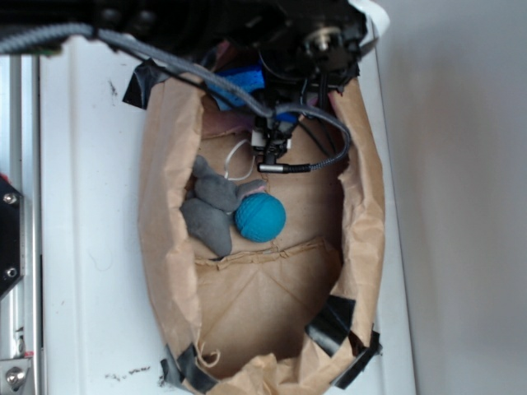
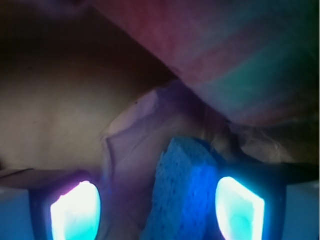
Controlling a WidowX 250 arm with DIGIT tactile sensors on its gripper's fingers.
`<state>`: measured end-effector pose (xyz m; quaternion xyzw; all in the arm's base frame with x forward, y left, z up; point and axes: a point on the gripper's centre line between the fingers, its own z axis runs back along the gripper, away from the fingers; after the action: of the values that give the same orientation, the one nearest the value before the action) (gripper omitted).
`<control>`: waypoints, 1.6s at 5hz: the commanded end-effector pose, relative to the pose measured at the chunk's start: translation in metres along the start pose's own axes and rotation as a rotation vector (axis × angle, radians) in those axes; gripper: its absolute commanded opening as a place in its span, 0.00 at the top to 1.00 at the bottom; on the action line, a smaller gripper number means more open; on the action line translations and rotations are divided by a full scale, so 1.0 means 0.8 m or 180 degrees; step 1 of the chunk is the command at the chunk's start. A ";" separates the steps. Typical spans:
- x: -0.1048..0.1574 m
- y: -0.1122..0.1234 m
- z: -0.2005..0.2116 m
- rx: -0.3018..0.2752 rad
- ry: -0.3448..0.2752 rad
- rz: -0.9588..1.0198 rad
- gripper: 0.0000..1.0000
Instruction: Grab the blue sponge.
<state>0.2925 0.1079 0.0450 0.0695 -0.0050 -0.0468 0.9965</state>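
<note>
Glowing finger pads (image 2: pixel 75 210) fill the bottom corners of the wrist view, one at the left and one at the right, both cut off by the lower edge and washed out to bright cyan. Between them stands the blue sponge (image 2: pixel 182 192), its porous face tilted and lying closer to the right pad; the fingers of the gripper (image 2: pixel 156 212) are spread apart, with a clear gap on the left side, and whether the right pad touches the sponge cannot be told. Behind the sponge, crumpled brown paper rises in soft folds, and the upper right of this view is a blur of red and teal tints that cannot be identified. From the exterior view, a brown paper bag (image 1: pixel 165 206) lies open on a white surface (image 1: pixel 90 247), its rim fixed with black tape (image 1: pixel 333 325). The robot arm (image 1: pixel 321 41) reaches in at the top end and hides most of what lies there: only a strip of the blue sponge (image 1: pixel 239 82) shows beside dark cables (image 1: pixel 325 140), and the fingertips themselves are not visible from this angle. Near the middle of the bag rests a teal-blue ball (image 1: pixel 260 216), touching a grey stuffed toy (image 1: pixel 212 210) that lies against the left wall; the toy's shape is hard to make out.
</note>
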 end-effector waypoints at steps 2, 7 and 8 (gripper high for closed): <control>0.010 -0.007 -0.004 -0.0016 0.0067 -0.0169 0.00; -0.015 -0.011 0.083 -0.0450 -0.0450 -0.0263 1.00; -0.026 -0.023 0.126 -0.0759 -0.0720 -0.0435 1.00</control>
<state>0.2682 0.0629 0.1243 -0.0749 -0.0734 -0.1248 0.9866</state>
